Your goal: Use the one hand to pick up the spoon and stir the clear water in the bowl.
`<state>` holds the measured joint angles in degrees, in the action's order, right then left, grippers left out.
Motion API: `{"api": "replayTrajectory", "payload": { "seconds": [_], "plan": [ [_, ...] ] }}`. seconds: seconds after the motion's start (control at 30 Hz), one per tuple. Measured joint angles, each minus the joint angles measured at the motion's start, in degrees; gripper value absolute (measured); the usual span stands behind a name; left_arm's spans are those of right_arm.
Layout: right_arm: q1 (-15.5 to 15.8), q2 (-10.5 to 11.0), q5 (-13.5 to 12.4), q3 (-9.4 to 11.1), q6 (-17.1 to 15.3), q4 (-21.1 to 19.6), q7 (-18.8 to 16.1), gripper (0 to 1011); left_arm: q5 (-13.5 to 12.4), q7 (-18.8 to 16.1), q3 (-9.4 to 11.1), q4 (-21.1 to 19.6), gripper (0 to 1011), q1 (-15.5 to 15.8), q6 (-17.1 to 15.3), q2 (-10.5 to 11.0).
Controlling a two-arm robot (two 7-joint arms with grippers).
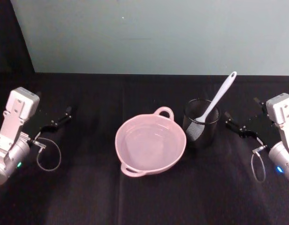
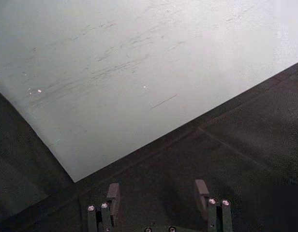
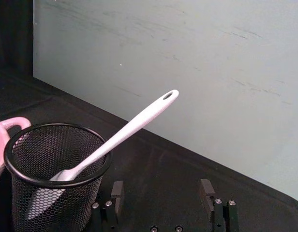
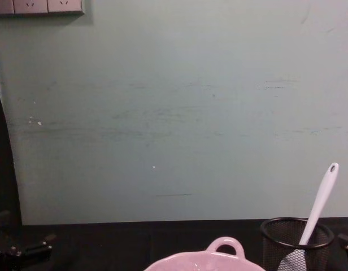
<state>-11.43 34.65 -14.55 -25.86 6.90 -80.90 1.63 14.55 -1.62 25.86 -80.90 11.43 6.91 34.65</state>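
Observation:
The white spoon (image 1: pixel 219 97) stands tilted in a black wire-mesh cup (image 1: pixel 201 129), its flat end down inside and its handle leaning up to the right. Just left of the cup sits the pale pink bowl (image 1: pixel 127 132), holding clear water. My right gripper (image 1: pixel 227 117) is held low above the table right of the cup, open, nothing between its fingers. In the right wrist view the spoon (image 3: pixel 132 127) and cup (image 3: pixel 28 183) lie ahead of the open right gripper (image 3: pixel 161 189). My left gripper (image 1: pixel 65 115) is parked open at the far left, well away from the bowl.
A black cloth (image 1: pixel 88 197) covers the table. A pale green wall panel (image 1: pixel 158 33) stands upright along the back edge. Grey cable loops (image 1: pixel 48 159) hang beside each wrist. Bare cloth lies in front of the bowl and between the bowl and each arm.

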Motion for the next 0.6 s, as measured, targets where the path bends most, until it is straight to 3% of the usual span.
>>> {"api": "replayTrajectory", "payload": {
  "seconds": [0.6],
  "plan": [
    [0.0,0.0,0.0,0.0,0.0,0.0,-0.01,1003,0.0,0.0,0.0,0.0,1011,0.0,0.0,0.0]
  ]
}}
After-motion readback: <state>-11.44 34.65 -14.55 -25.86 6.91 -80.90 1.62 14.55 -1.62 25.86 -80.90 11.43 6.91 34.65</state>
